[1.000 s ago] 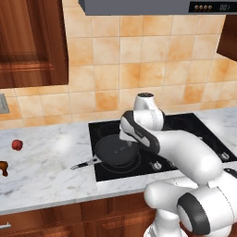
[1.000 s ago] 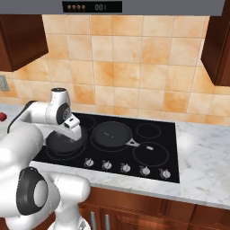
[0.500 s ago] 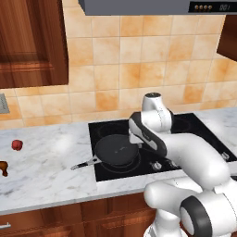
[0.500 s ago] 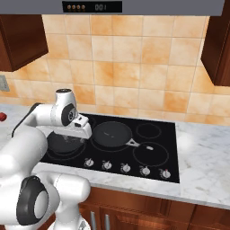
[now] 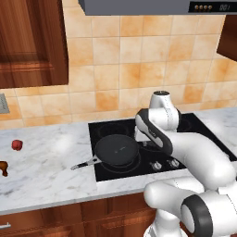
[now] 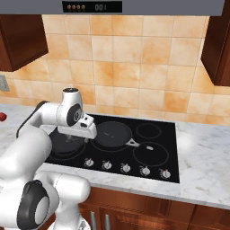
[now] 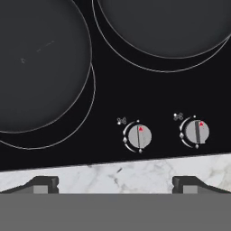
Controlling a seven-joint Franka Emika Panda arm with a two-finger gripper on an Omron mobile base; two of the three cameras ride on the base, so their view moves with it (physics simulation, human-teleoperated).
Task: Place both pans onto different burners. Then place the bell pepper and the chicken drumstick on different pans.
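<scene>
Black pans are sitting on separate burners; I'm hovering my gripper, jaws spread and empty, judging the small red bell pepper light, slippery, best pinched across its middle.

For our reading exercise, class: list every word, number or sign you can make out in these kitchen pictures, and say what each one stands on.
"001", roughly, blurred: pale digits on the grey range hood's dark display strip.
Four small amber lights beside them; no text.
Small white burner symbols beside the round silver knobs on the glossy black glass cooktop; too small to read.
Red pointer mark on each knob.
No other writing shows.
</scene>
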